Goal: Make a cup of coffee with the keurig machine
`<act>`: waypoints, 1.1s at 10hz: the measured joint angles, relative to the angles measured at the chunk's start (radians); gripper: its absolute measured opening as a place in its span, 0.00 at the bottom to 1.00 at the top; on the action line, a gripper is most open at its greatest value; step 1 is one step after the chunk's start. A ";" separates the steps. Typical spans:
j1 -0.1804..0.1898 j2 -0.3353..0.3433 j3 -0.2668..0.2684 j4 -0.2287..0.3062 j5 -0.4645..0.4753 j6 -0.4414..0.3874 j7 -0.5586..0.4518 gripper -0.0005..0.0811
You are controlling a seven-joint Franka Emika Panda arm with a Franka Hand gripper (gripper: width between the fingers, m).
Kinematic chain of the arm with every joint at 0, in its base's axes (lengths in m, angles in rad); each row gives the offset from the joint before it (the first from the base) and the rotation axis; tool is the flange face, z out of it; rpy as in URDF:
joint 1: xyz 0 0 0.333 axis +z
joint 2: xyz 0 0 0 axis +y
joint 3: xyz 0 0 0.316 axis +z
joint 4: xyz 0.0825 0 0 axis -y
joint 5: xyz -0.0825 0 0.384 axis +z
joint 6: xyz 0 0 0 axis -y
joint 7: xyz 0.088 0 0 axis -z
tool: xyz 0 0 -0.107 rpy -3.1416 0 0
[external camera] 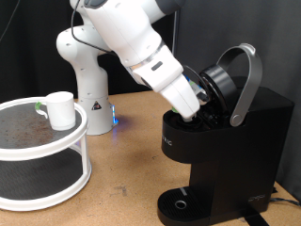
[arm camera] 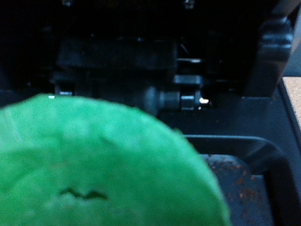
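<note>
Loading the pod was the step in hand: the keurig machine (external camera: 226, 160), lower right of the exterior frame on the worktop (external camera: 122, 141), stood with its lid raised. The pincer (external camera: 196, 105) reached into the brew head, clamped on a green-topped coffee pod (arm camera: 103, 169). The cup (external camera: 60, 109) sat on a round tiered tray (external camera: 56, 184) at left.

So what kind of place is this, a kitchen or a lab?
Probably a robot lab set up as a coffee corner: a white robot arm reaches into an open keurig machine on a wooden table, with a cup on a round rack.
</note>
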 joint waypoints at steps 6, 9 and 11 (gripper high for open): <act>0.000 0.010 0.044 -0.012 -0.068 0.078 0.028 0.60; 0.000 0.020 0.056 -0.007 -0.091 0.087 0.049 0.60; 0.000 0.023 0.058 -0.007 -0.091 0.087 0.049 0.60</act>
